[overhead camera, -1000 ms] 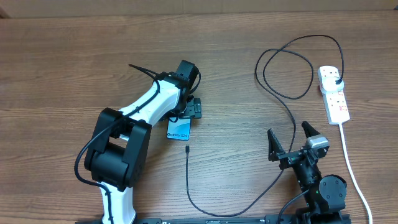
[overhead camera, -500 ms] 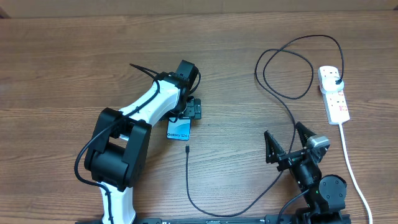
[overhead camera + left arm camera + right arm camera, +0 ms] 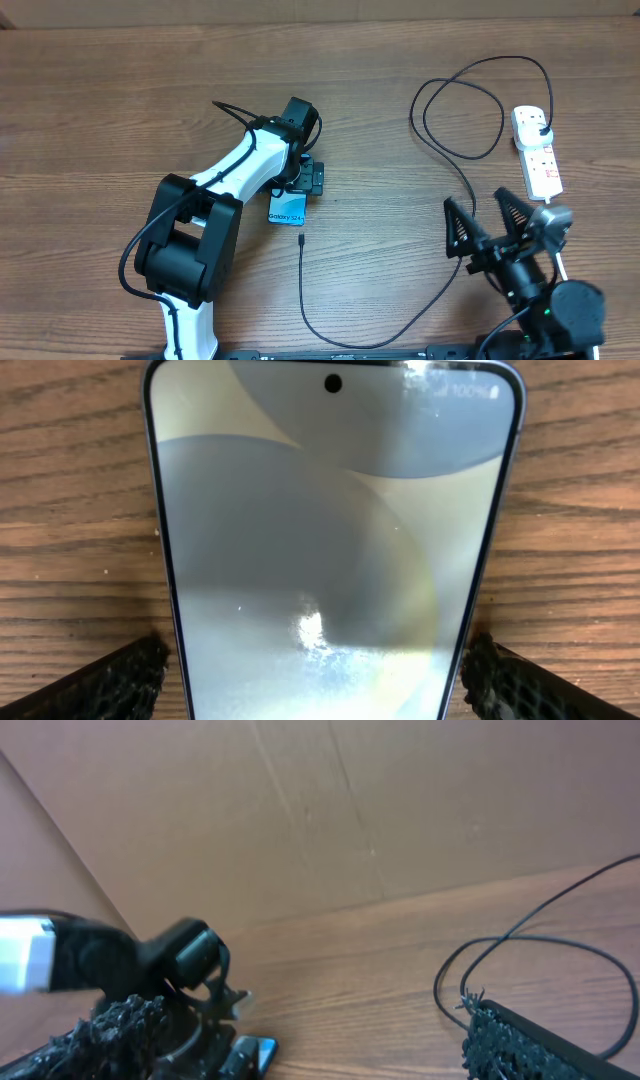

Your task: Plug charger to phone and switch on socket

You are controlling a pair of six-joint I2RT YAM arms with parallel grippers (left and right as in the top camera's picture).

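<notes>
Brown wood grain covers the table. The phone lies flat on it, a slim slab with rounded corners, a thin dark rim and a glossy screen that throws back glare. A small punch-hole dot sits near its top edge. The left gripper straddles it, its black, rough-textured fingers open on either side of the phone. The wrist view cuts off both fingers and the phone's lower end.

From overhead, the white-and-black left arm hides most of the phone, leaving only a blue end showing. Just below that end, apart from it, lies the connector tip of the charger. This thin black cable curves away, loops, and ends in a plug seated in the far end of the socket, a white oblong strip with red marks. Its switches are too small to read.

The right gripper hovers near the socket, its pointed black jaws spread wide. Its own view is blurred, with its fingers cropped at the bottom corners.
</notes>
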